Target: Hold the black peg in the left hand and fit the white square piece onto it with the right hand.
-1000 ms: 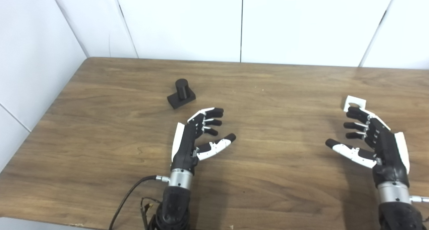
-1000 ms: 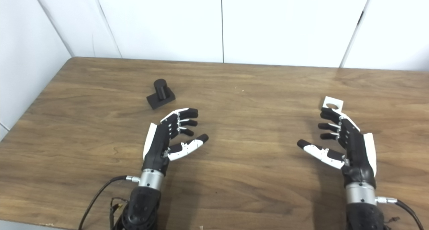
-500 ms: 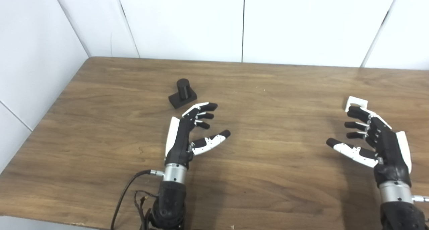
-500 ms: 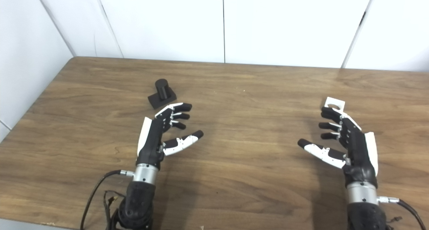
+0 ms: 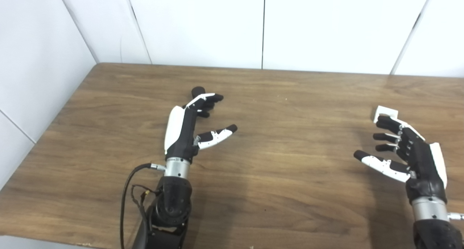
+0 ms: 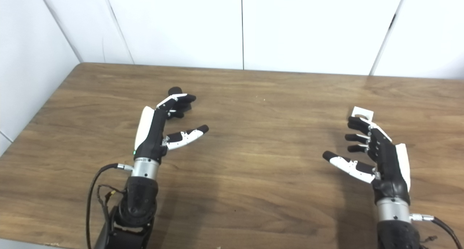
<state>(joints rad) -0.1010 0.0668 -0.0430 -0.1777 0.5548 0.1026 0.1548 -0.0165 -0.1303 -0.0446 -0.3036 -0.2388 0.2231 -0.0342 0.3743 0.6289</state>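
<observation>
Left hand (image 5: 188,127) advanced over black peg (image 5: 197,91), fingers spread, empty; right hand (image 5: 406,151) open, empty; we risk toppling peg.

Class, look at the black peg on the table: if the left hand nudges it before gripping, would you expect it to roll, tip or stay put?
The black peg is mostly hidden behind the left hand. Only its round top shows, pointing up, so rolling seems unlikely. An upright post could tip if pushed near the top. It looks rigid, probably not floppy.
</observation>
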